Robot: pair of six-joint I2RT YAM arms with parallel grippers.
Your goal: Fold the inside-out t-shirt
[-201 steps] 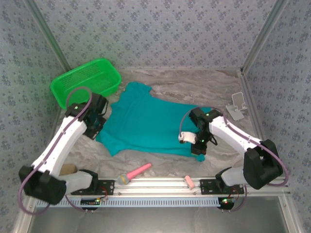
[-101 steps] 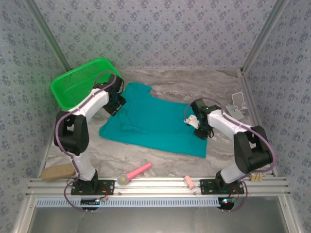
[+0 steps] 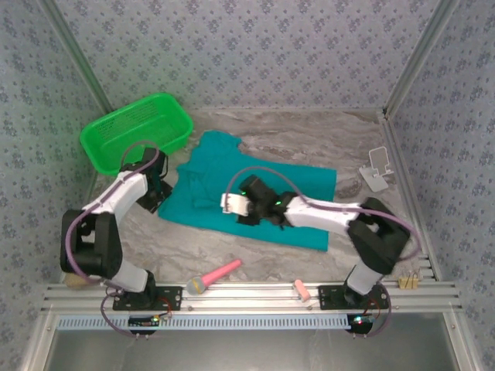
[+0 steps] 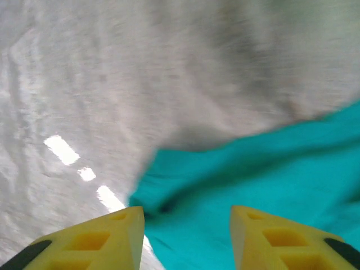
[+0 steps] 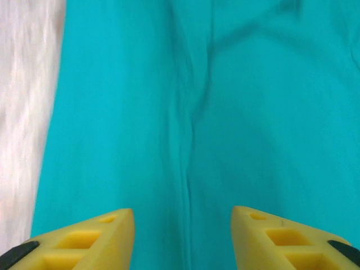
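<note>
The inside-out t-shirt (image 3: 286,197) is plain teal cloth spread flat across the middle of the marble-patterned table (image 3: 309,131). My left gripper (image 3: 160,193) hangs at the shirt's left edge. In the left wrist view its yellow fingers (image 4: 112,239) stand apart over the edge of the t-shirt (image 4: 264,169), with nothing between them. My right gripper (image 3: 246,212) reaches over the shirt's middle. In the right wrist view the right gripper (image 5: 183,236) is open above the t-shirt (image 5: 253,112), straddling a long crease, and holds nothing.
A green mesh basket (image 3: 138,130) stands at the back left, close to the left arm. A pink tool (image 3: 216,274) and a small pink roll (image 3: 302,291) lie near the front rail. A white stand (image 3: 377,171) sits at the right wall.
Both grippers have gone from shut to open. The left gripper moved from the basket side down to the shirt's left edge. The right arm swung left, from the shirt's right part to its middle.
</note>
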